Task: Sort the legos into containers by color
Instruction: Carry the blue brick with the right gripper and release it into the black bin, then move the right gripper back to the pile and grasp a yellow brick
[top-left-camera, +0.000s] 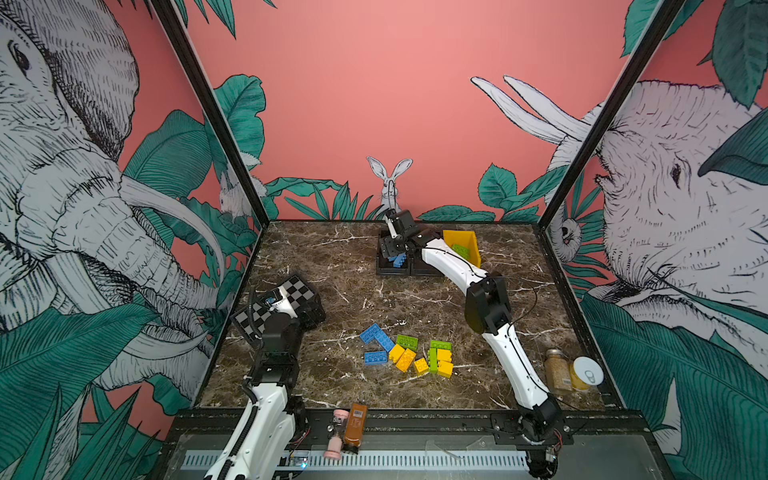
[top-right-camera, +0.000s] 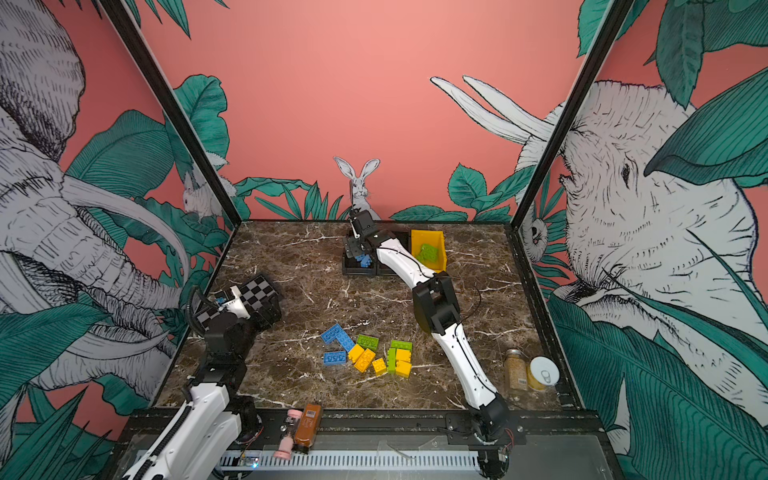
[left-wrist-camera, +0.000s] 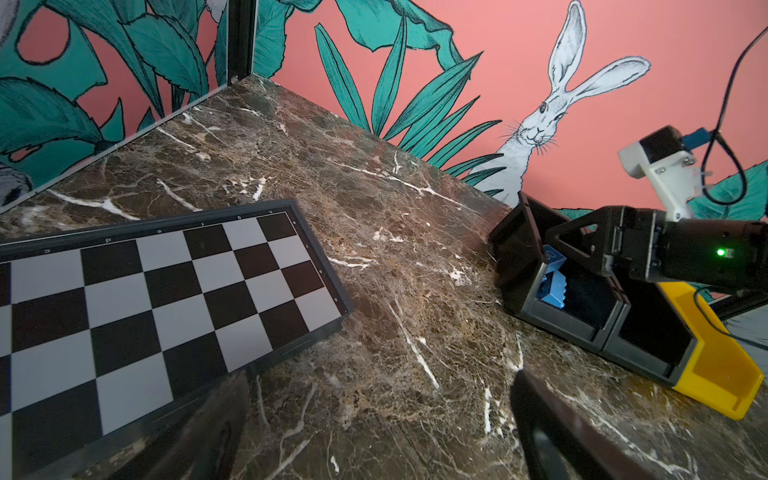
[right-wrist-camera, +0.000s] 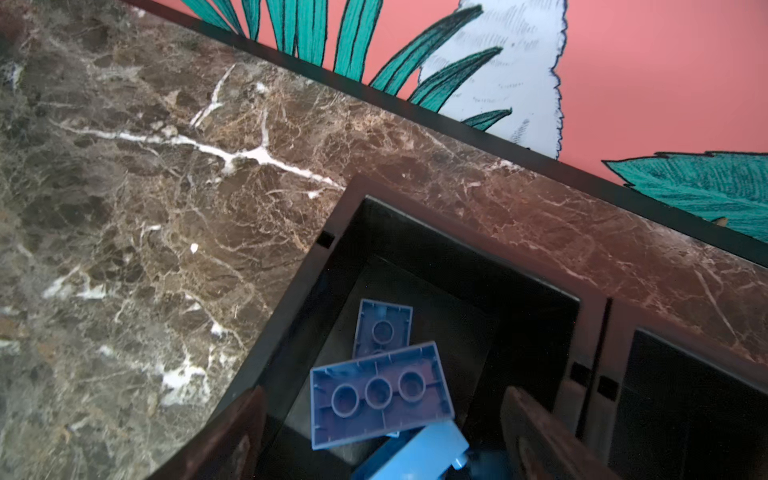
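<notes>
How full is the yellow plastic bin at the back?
Partly filled: yellow plastic bin holds lime green studded bricks, inner walls showing.

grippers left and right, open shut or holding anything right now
left gripper: open, holding nothing
right gripper: open over the black bin, fingers clear of the blue brick between them

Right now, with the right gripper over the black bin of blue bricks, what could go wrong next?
The blue bricks lie tilted, stacked in the left black bin under the open right gripper; lifting out might snag one. The right arm crosses close by the yellow bin; swinging back could nudge it. A loose green brick touches yellow bricks, so one pinch might grab both colours.
</notes>
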